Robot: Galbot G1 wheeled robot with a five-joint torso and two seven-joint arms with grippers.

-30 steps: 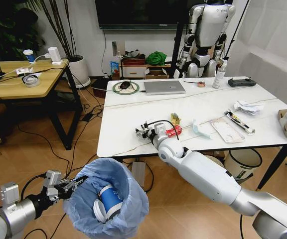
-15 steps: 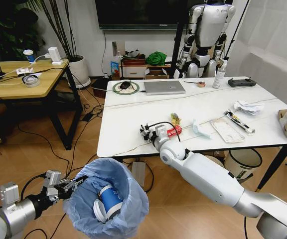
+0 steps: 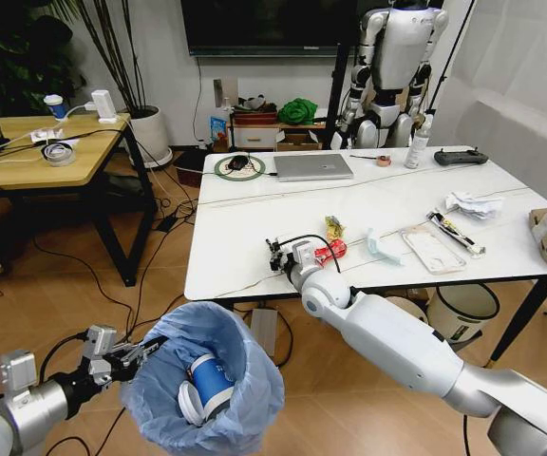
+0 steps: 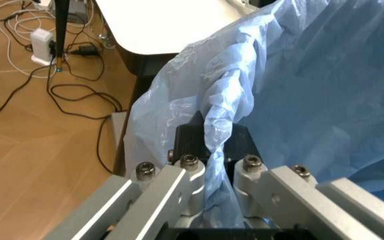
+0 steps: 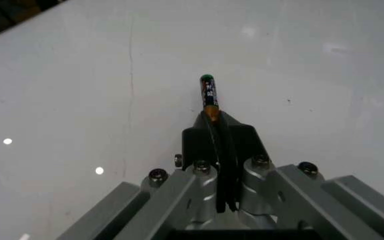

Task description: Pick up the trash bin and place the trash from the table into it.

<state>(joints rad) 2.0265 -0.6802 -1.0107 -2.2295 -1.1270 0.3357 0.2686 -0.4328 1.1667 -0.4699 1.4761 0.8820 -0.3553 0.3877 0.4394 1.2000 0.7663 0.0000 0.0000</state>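
I see the trash bin [image 3: 204, 389] hanging low beside the table [image 3: 254, 228], my left gripper [image 3: 146, 350] clamped on its blue bag rim. My right gripper [image 3: 275, 253], over the tabletop, is pinched shut on a small dark battery [image 5: 209, 95].

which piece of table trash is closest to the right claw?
The red wrapper, lying just beside the right claw near the table's front edge. The yellow wrapper and pale-blue mask lie farther off.

robotics lab dressed as a living room, humanoid robot [image 3: 397, 57] parked by back wall, wall TV [image 3: 259, 24], wood floor with loose cables [image 3: 84, 275], laptop [image 3: 311, 166] on white table [image 3: 245, 237], potted plant [image 3: 145, 128]
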